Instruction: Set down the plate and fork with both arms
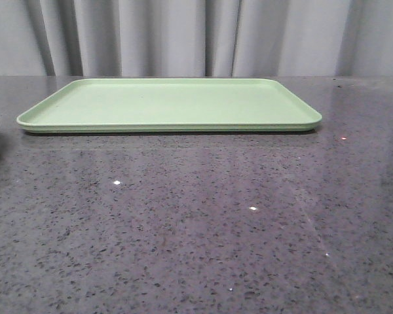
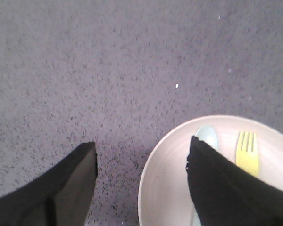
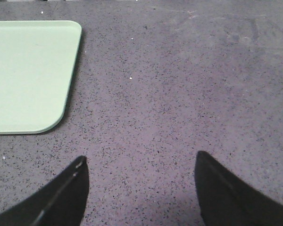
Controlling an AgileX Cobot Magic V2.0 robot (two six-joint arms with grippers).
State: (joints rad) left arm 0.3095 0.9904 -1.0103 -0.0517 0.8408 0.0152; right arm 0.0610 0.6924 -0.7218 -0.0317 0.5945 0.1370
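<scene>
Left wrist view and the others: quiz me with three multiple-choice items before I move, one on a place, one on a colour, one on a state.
1. Where does the fork lie?
A. on the tray
B. in the plate
C. on the bare table

2. What colour is the tray?
A. light green
B. yellow
C. white

3. How does the left pincer stand?
A. shut on the fork
B. shut on the plate rim
C. open, holding nothing

Answers:
1 B: the yellow fork rests inside the plate, beside a pale blue-grey spoon.
2 A: the tray is light green on the dark speckled table.
3 C: the left pincer has its fingers spread, one over the table, one over the plate.
</scene>
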